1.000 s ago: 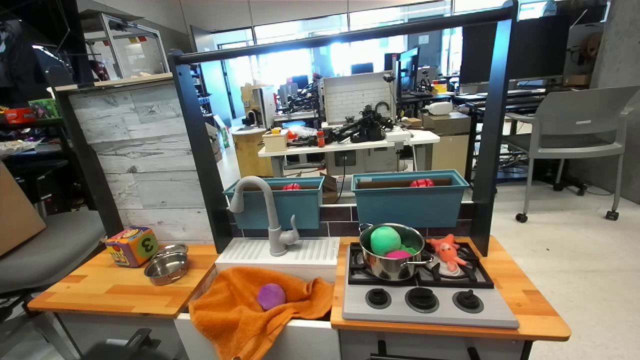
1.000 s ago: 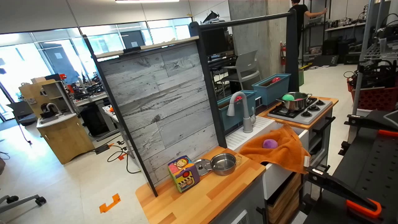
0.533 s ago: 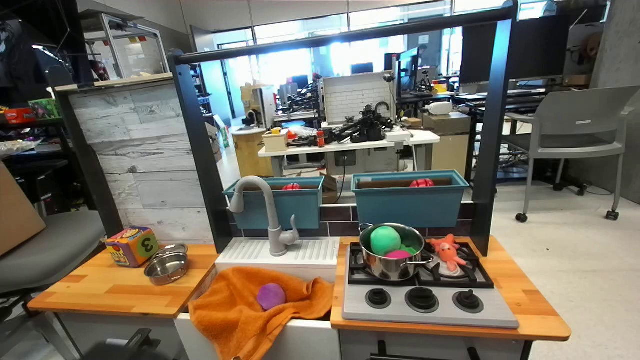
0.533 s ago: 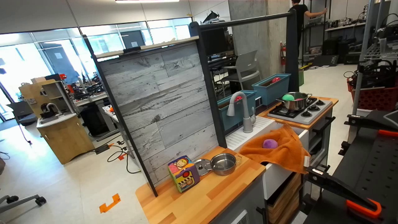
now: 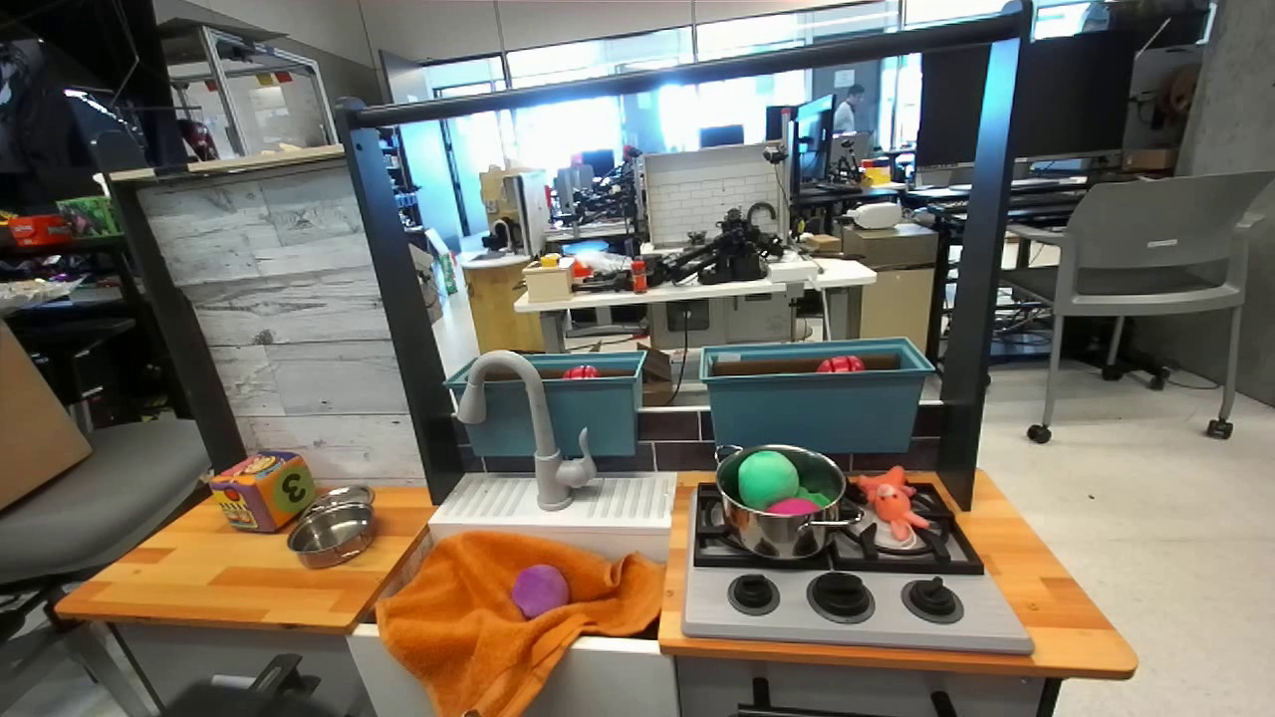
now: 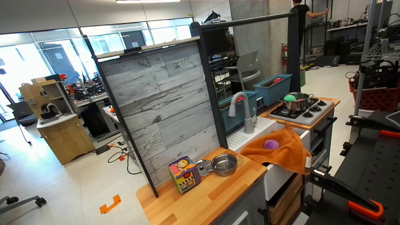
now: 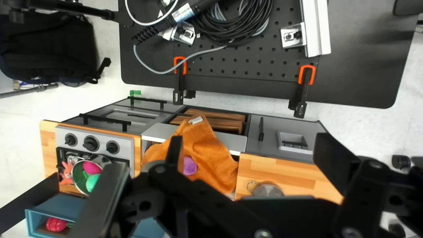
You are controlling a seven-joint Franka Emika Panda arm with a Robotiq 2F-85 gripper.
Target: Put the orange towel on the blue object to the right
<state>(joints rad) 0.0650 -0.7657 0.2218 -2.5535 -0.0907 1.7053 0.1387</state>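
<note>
While your pincer (image 7: 249, 145) hangs wide, gripping nothing, you seem to be at the first step: reaching for the orange towel (image 7: 206, 145), which nothing in either exterior view has hold of. It lies bunched in the sink (image 5: 618, 677), partly draped over the front wall, with a purple ball (image 5: 541, 592) resting on it. The next move likely calls for lowering onto a fold clear of that ball and closing there; the ball may roll off as you lift. You would then need height to pass the faucet (image 5: 541, 428) and the pot (image 5: 780, 536) on the stove (image 5: 889, 597), since the wide blue bin (image 5: 812, 413) stands behind it, right of the narrower teal bin (image 5: 598, 423). As for writing, the towel's white tag (image 7: 195, 120) is too small to read; on the wooden tabletop (image 5: 189, 588), a patterned block (image 5: 261, 493) shows a large "3"; farther off, the grey chair (image 5: 1146, 214) bears an illegible pale label (image 5: 1161, 244).
</note>
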